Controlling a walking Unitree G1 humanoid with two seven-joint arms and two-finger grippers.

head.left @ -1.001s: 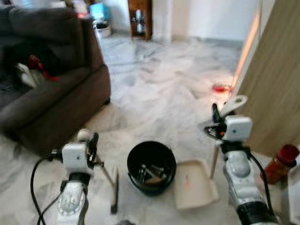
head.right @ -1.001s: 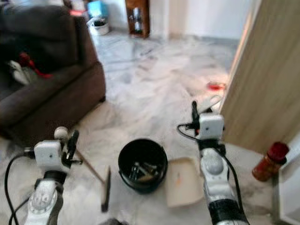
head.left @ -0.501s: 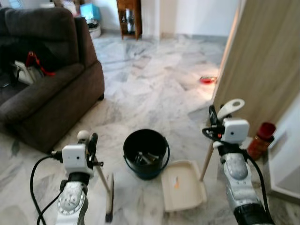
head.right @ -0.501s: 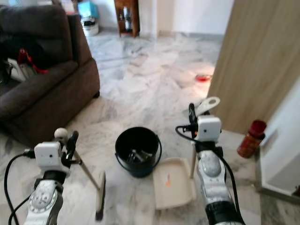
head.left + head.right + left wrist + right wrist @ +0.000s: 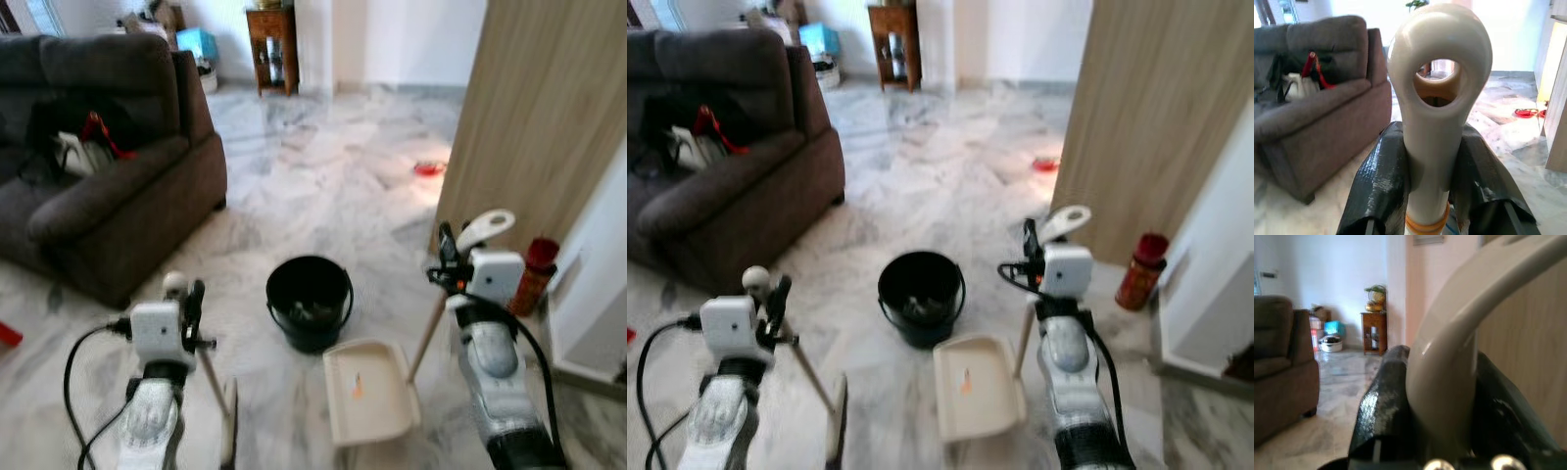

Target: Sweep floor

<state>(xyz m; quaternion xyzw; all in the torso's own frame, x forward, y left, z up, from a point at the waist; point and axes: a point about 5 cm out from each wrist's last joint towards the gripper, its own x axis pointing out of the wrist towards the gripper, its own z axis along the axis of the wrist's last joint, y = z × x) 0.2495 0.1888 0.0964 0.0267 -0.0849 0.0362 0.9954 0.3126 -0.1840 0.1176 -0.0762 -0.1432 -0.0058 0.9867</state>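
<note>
The broom (image 5: 217, 401) head is cut off at the frame's 6 o'clock edge; its handle slants up toward 11 o'clock into the left gripper (image 5: 1425, 161), whose fingers clamp the looped grip (clearest from the wrist). The right gripper (image 5: 1440, 396) is closed around the dustpan (image 5: 367, 401) handle, pan flat on the marble floor (image 5: 323, 186) at 5 o'clock from the black bucket (image 5: 309, 299), whose contents are unclear.

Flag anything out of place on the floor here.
Two things stand out: a small red dish lies alone on the marble floor beside the wooden panel, and a red-capped bottle stands on the floor at that panel's base.
</note>
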